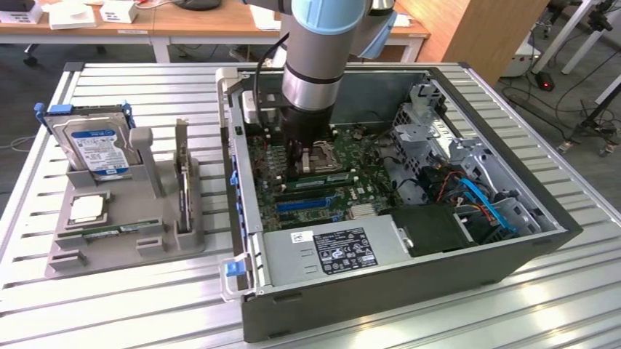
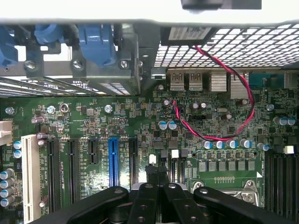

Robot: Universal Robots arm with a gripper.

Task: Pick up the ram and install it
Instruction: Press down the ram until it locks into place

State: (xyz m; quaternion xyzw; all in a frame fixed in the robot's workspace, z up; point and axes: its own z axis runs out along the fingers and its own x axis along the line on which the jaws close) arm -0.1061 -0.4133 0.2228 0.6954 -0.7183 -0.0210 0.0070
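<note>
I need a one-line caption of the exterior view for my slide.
Robot arm reaching into the open computer case, over the motherboard; a hard drive stands in the holder beside it.

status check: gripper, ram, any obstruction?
Gripper shut, down inside the PC case over the motherboard. One ram stick seated in its slot. Red-black cable nearby.

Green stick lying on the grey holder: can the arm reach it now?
Probably yes: the green stick lies uncovered beside the case, but the gripper sits inside the open case, fingers shut.

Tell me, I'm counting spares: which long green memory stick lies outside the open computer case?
The long green stick lying flat in the grey holder tray; the other green stick stands slotted in the motherboard.
</note>
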